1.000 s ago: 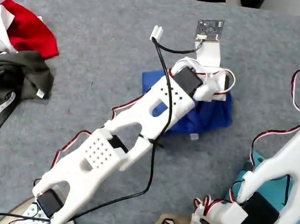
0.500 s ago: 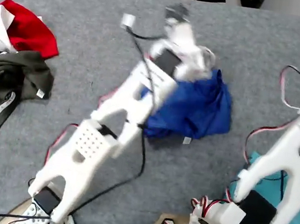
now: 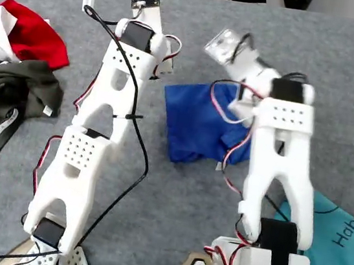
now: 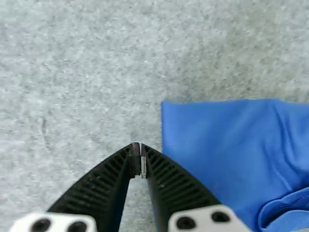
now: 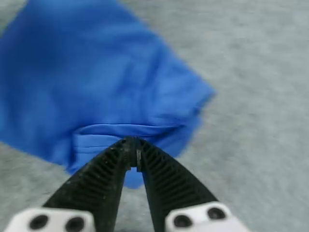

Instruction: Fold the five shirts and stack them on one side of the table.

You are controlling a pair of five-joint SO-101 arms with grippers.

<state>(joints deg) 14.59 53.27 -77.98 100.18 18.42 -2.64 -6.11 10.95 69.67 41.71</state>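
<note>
The left pincer (image 4: 136,157) is closed tip to tip with nothing between, and it stands over the bare grey surface (image 4: 72,72), just beside one corner of the blue shirt (image 4: 231,145). The right pincer (image 5: 133,153) is closed too, with its tips over a folded edge of the blue shirt; whether it pinches the cloth, I cannot tell. A small white label (image 3: 220,167) sits at the blue shirt's edge, and the teal shirt (image 3: 337,258) near it carries dark letters.
</note>
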